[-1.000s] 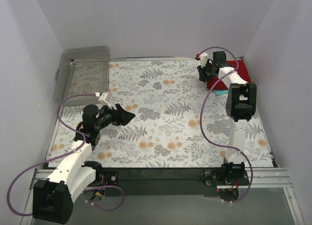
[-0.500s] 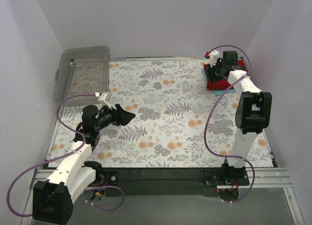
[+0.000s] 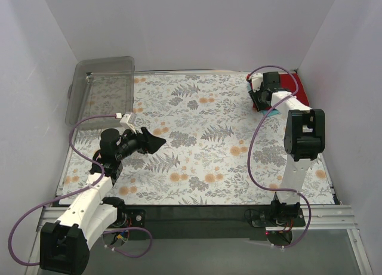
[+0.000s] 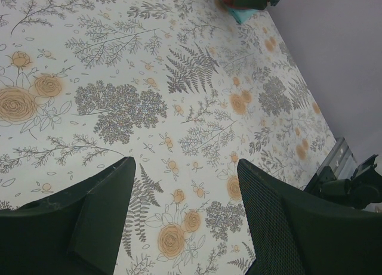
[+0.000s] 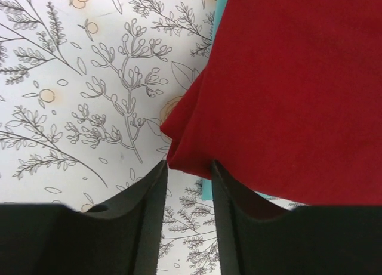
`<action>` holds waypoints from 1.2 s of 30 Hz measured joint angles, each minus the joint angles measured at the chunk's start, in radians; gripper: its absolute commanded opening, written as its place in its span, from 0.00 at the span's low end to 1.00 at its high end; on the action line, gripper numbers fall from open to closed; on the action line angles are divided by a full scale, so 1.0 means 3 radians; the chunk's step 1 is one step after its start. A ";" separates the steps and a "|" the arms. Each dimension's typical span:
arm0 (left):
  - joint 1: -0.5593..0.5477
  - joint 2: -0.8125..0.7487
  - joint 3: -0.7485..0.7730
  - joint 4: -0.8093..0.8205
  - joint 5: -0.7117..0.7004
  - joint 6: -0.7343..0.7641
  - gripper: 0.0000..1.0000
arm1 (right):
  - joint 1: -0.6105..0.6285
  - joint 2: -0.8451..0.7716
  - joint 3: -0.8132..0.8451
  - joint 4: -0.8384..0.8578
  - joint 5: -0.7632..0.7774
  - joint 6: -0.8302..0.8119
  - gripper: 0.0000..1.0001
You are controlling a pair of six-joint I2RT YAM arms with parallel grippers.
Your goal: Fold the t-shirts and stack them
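1. the red t-shirt [image 3: 293, 84] lies folded in the far right corner of the worktop [image 3: 197, 138], on top of the teal t-shirt [image 5: 207, 190], which shows only as a thin edge beneath it.
2. the right claw [image 5: 188, 164] is at the near corner of the red t-shirt, its fingers a narrow gap apart, with the cloth's tip at the mouth of that gap; i cannot tell whether it pinches the cloth.
3. the left claw [image 4: 185, 164] hangs spread wide over the floral worktop on the left side, with nothing between its fingers, well apart from both shirts.
4. a clear plastic bin [image 3: 104, 63] sits at the far left corner.
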 measured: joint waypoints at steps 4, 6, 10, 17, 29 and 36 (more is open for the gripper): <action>0.0000 -0.0001 0.0000 0.0000 0.0003 0.0000 0.64 | -0.0001 0.0037 0.0000 0.0036 0.0084 0.0028 0.22; 0.0000 -0.0009 0.0000 0.0000 0.0005 0.0000 0.64 | -0.0004 0.0053 0.0000 0.0053 0.0112 0.0029 0.15; 0.0000 -0.0032 0.0000 0.0000 0.0010 0.0000 0.64 | -0.0004 0.0060 -0.0003 0.0060 0.0169 -0.0010 0.02; 0.0000 -0.0045 0.0000 0.0000 0.0011 0.0000 0.64 | -0.0004 -0.0020 -0.0195 0.0120 0.0151 -0.0343 0.01; 0.0000 -0.0061 0.0000 0.0001 0.0014 0.0000 0.64 | -0.0006 -0.0298 -0.0303 0.0053 -0.0098 -0.0984 0.01; 0.0000 -0.0071 0.0000 0.0003 0.0018 0.0000 0.64 | -0.0006 -0.0299 -0.0341 -0.0069 -0.0200 -0.1260 0.15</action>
